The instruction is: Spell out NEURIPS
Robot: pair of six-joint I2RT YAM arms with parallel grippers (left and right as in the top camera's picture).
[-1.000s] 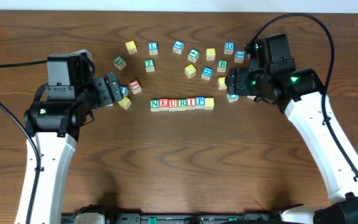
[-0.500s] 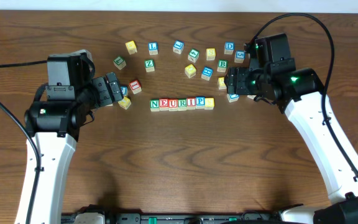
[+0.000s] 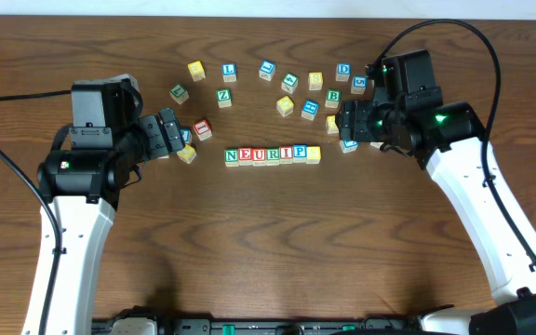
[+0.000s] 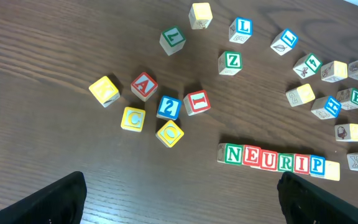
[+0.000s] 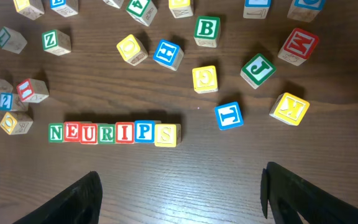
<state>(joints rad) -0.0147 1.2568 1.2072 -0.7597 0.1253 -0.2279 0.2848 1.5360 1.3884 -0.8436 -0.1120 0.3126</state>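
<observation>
Seven wooden cubes stand in one touching row [image 3: 273, 154] at the table's middle, reading N, E, U, R, I, P, then a yellow-faced S cube [image 3: 314, 153]. The row shows in the left wrist view [image 4: 277, 161] and in the right wrist view [image 5: 114, 132], its yellow S cube [image 5: 166, 134] at the right end. My left gripper [image 3: 173, 136] is open and empty to the row's left. My right gripper [image 3: 342, 121] is open and empty to the row's upper right. Neither touches a cube.
Loose cubes lie scattered behind the row: Z [image 3: 223, 96], L [image 3: 228, 70], D [image 3: 342, 70], B [image 3: 333, 96]. A small cluster with a red A cube [image 4: 143, 85] and yellow cubes [image 4: 133, 118] sits by my left gripper. Blue and yellow cubes [image 5: 229, 116] lie under my right gripper.
</observation>
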